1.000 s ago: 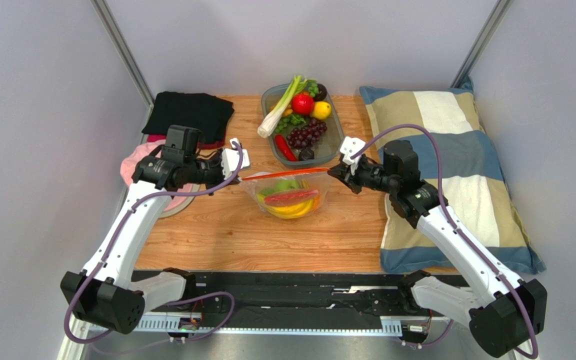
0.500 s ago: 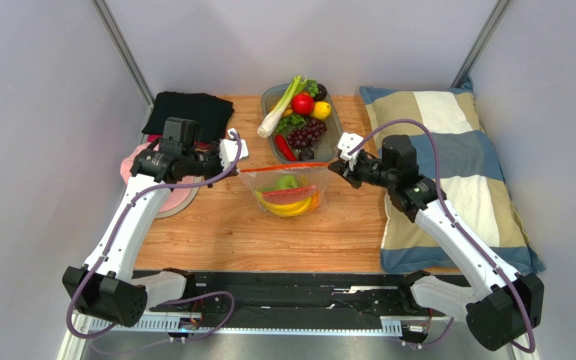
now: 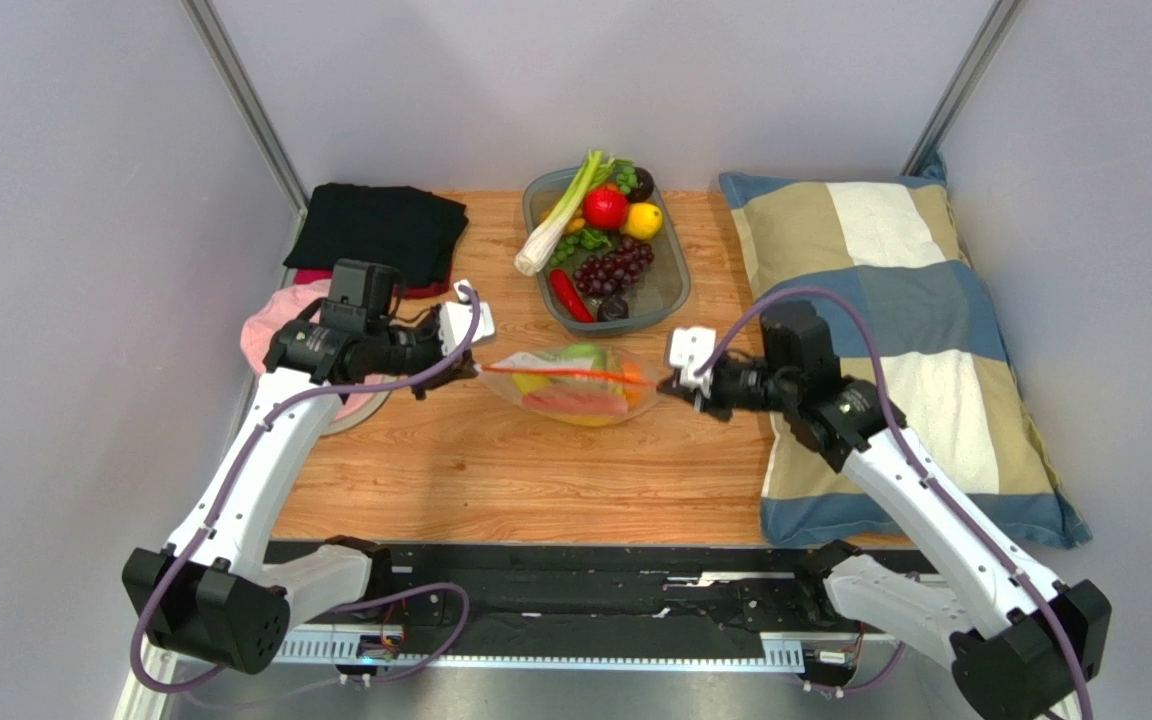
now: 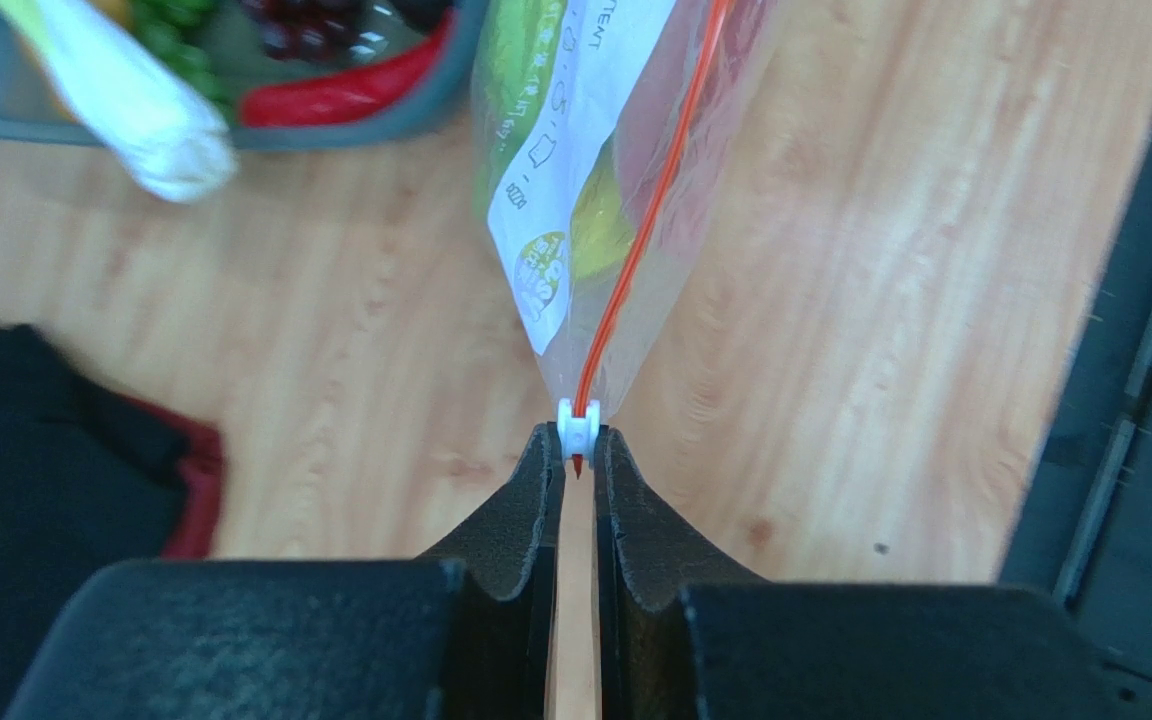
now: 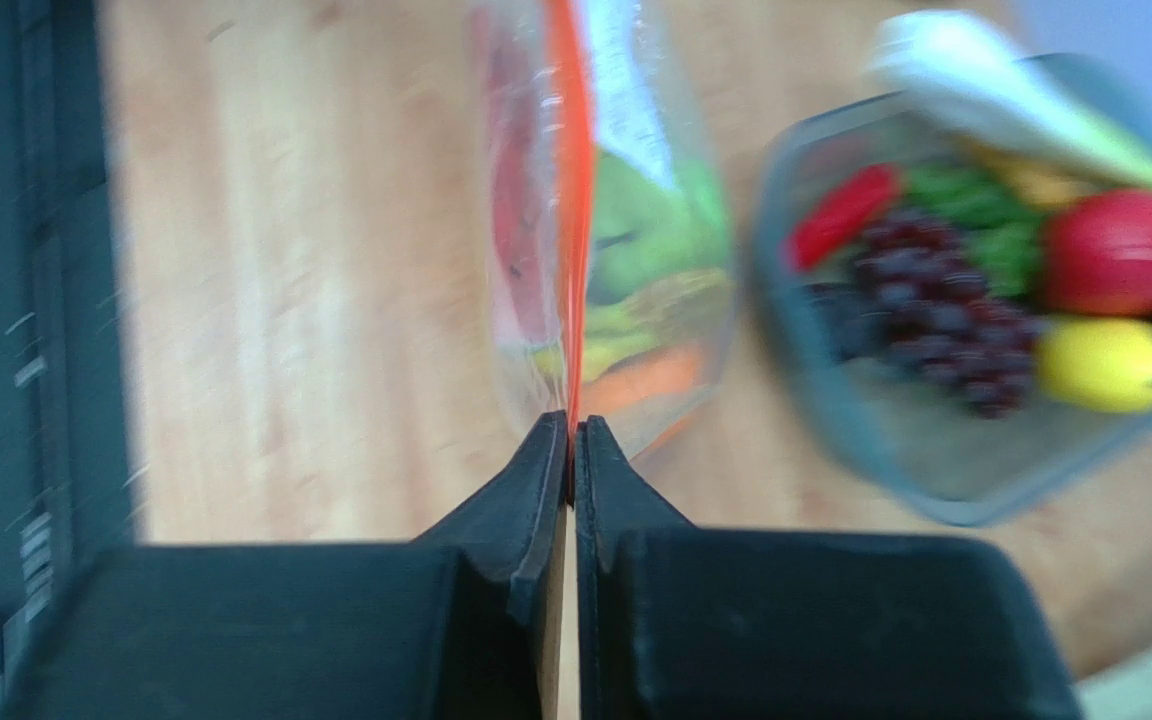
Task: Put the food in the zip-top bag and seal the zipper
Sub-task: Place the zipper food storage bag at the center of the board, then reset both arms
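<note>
The clear zip-top bag (image 3: 567, 386) is held up above the wooden table between my grippers, with toy fruits inside: green, yellow and red pieces show through. Its orange-red zipper (image 3: 560, 366) runs taut from left to right. My left gripper (image 3: 465, 365) is shut on the white slider tab (image 4: 579, 426) at the zipper's left end. In the left wrist view the bag (image 4: 597, 195) and zipper (image 4: 654, 195) stretch away from the fingers. My right gripper (image 3: 669, 384) is shut on the zipper's right end (image 5: 569, 435); the bag (image 5: 612, 240) shows blurred beyond it.
A grey tray (image 3: 672, 300) of other toy produce (leek, tomato, lemon, grapes, chilli) stands just behind the bag. A plaid pillow (image 3: 898, 300) lies on the right. Black cloth (image 3: 379, 225) and pink cloth (image 3: 274, 327) lie at the back left.
The right gripper has come toward the near side with the bag. The bag, held up and hanging half a second ago, still hangs above the table. The right wrist view is motion-blurred.
</note>
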Robot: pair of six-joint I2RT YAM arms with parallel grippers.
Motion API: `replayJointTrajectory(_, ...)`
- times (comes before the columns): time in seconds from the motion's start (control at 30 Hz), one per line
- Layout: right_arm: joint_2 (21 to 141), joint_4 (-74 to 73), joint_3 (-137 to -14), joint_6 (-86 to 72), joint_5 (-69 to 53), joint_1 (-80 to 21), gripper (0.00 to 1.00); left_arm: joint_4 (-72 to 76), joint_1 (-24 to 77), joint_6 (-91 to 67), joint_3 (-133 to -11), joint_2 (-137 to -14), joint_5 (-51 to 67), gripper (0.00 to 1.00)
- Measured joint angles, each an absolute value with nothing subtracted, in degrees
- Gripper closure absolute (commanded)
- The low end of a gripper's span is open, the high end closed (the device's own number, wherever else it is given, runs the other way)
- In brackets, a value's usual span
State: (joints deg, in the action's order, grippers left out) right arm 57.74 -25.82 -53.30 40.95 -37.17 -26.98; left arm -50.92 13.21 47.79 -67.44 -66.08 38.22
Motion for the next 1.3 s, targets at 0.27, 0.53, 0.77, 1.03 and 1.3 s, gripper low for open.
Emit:
replayJointTrajectory(0.27,50.0,-44.7,-45.7,44.2,-38.9,-37.6,0.14,-60.4,20.3,48.3,-57.6,-60.8,42.2,0.12)
replayJointTrajectory(0.53,46.4,-46.1,-50.8,34.5,-36.1,-37.8,0.06,-69.4,20.2,44.8,-60.4,-52.7,44.7,0.01)
replayJointTrajectory(0.77,51.5,-37.5,-60.0,19.1,-26.6,-36.5,0.00,-65.4,16.3,27.0,-75.5,-57.3,44.8,0.01)
replayJointTrajectory(1.03,71.2,-33.1,-77.9,1.0,-24.4,-17.1,0.00,-58.6,6.9,8.9,-97.9,-79.3,42.4,0.01)
replayJointTrajectory(1.3,81.9,-32.9,-81.8,-5.3,-24.9,-1.4,0.00,-56.4,-4.9,-1.2,-100.2,-89.9,39.9,0.01)
